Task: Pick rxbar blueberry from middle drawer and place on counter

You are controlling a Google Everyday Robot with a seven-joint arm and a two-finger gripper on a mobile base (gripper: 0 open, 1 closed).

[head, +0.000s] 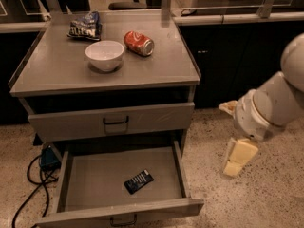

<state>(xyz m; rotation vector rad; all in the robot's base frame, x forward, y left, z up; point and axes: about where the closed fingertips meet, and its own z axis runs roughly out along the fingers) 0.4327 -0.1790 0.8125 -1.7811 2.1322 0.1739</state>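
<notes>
The rxbar blueberry [138, 181], a small dark bar with white print, lies flat on the grey bottom of the open middle drawer [95, 184], right of its centre. The counter [61, 70] is the grey top of the cabinet above. My gripper [239, 159] hangs to the right of the cabinet, over the speckled floor, at about the height of the open drawer and well apart from the bar. It holds nothing that I can see.
On the counter stand a white bowl [105, 55], a red can [139, 43] on its side and a blue chip bag [86, 26]. The upper drawer front [114, 121] is closed. Black cables [33, 175] lie on the floor left of the cabinet.
</notes>
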